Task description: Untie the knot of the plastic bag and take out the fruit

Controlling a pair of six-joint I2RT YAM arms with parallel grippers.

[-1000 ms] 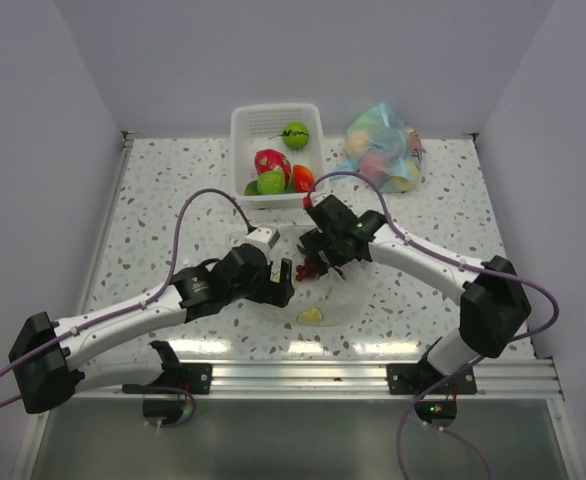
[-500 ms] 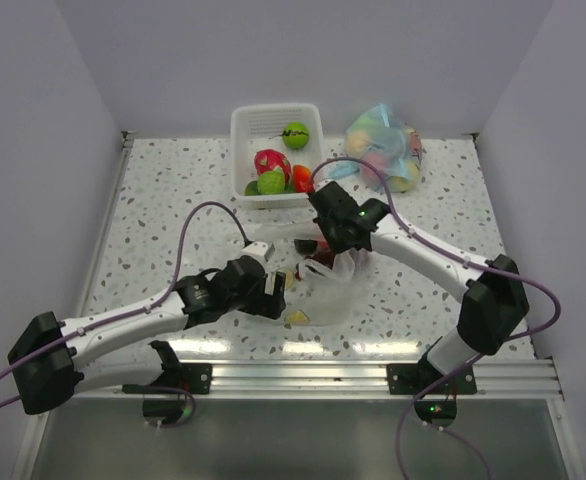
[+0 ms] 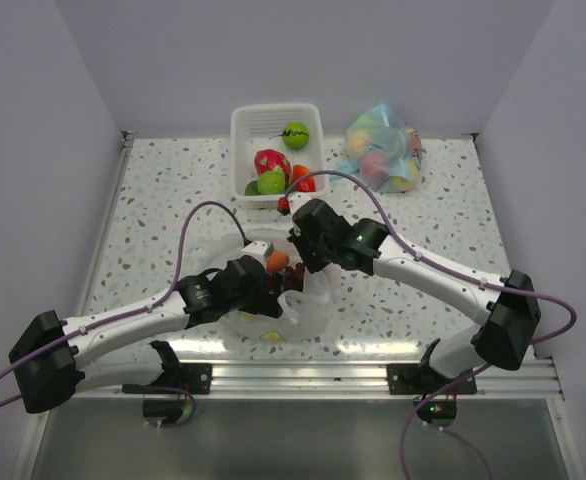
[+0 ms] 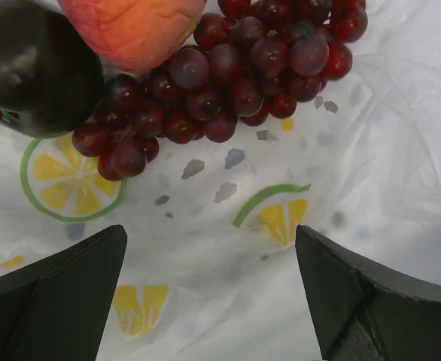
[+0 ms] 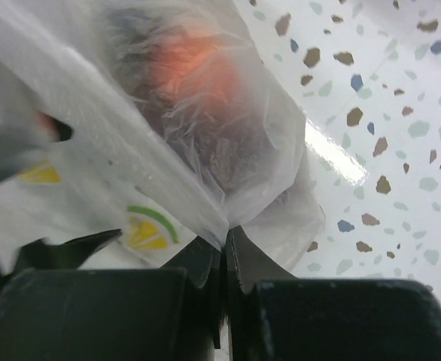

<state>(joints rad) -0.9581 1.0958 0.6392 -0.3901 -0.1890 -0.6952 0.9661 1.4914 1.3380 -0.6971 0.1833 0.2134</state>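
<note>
Crinkly clear plastic bag point(image 3: 311, 298), lemon-slice prints, lies just before white slatted basket point(image 3: 238, 150). Right gripper point(image 5: 224, 244) jaws pinched tight on its film; left gripper point(image 4: 211, 235) jaws wide, empty, above glossy dark-red grapes point(image 4: 228, 83).

The whole table point(image 3: 143, 210) is taken in from a fixed camera set high above and behind the left gripper point(image 3: 273, 292) and right gripper point(image 3: 303, 262), angled down and forward. The left wrist view is aimed out between that gripper's spread fingers, very near the grapes point(image 4: 228, 75) lying ahead of the tips on the bag point(image 4: 378, 150). The right wrist view is aimed along fingers pressed together on bag film, at close range, with table seen beyond them. The bag is shared by all three views.
</note>
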